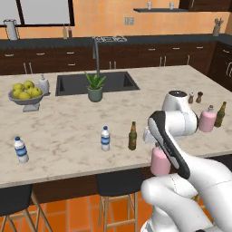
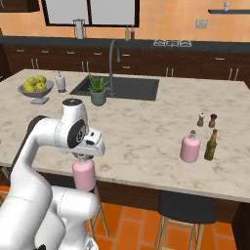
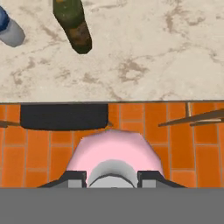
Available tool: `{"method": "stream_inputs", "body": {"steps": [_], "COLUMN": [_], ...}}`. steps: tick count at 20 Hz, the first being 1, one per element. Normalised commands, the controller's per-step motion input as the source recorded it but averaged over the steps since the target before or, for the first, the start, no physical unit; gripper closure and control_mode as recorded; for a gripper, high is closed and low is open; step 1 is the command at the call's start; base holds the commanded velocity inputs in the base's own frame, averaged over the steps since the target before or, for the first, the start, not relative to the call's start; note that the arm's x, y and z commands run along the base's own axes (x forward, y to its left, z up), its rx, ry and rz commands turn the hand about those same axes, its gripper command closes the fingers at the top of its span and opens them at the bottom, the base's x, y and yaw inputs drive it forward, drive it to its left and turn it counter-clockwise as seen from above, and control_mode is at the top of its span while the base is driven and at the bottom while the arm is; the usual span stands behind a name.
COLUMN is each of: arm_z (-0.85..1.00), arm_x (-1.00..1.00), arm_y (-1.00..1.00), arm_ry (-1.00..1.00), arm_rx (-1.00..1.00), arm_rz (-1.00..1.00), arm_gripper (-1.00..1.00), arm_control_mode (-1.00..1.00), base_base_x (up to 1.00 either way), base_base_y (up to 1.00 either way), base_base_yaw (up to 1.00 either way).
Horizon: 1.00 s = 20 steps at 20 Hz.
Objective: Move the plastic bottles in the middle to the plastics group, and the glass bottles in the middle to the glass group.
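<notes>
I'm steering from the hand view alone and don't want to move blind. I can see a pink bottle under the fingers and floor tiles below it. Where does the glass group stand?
Observer: The glass group, a pink bottle beside a beer bottle, stands on the right part of the counter, near its front edge.
Operator: Is anything close to it?
Observer: Two small shakers stand just behind that pair, apart from it.
Operator: And the plastics group?
Observer: A lone water bottle stands far to the left, near the front edge.
</notes>
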Motion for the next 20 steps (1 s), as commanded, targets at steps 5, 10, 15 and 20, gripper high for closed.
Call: {"method": "stream_inputs", "body": {"steps": [5, 10, 15, 20], "arm_z": [0.24, 0.31, 0.36, 0.33], "arm_x": [0.0, 0.02, 0.21, 0.55], "arm_y": [-1.0, -1.0, -1.0, -1.0], "arm_ry": [0.0, -0.01, 0.0, 0.0], "arm_rx": [0.03, 0.03, 0.02, 0.0], "arm_rz": [-0.14, -0.09, -0.06, -0.05], "arm_gripper": [1.0, 1.0, 1.0, 1.0], "arm_control_mode": [-1.0, -1.0, -1.0, -1.0], "base_base_x": [0.0, 0.0, 0.0, 0.0], "base_base_y": [0.0, 0.0, 0.0, 0.0], "base_base_yaw": [0.0, 0.0, 0.0, 0.0]}}
